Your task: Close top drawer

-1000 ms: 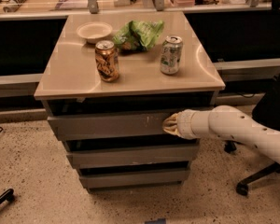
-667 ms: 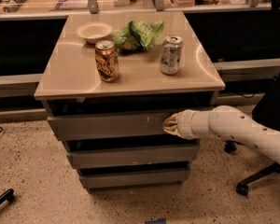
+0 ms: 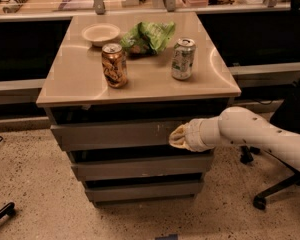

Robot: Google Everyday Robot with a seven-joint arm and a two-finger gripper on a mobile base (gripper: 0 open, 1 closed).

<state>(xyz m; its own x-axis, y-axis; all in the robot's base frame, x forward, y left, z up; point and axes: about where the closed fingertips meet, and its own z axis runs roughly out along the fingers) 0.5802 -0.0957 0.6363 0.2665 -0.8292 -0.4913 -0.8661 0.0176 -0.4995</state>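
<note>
From my end the white arm comes in from the right, roughly level, and the frame edge cuts off the rest of it. The gripper is right up against the front of the top drawer, right of centre. The drawer sits under the tan tabletop with a dark gap above its front. The gripper's tip is just a yellowish lump facing away, but it's closed.

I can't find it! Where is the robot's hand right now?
In the camera view, the hand is at the front of the top drawer, right of its centre, below the tabletop and the green can.
</note>
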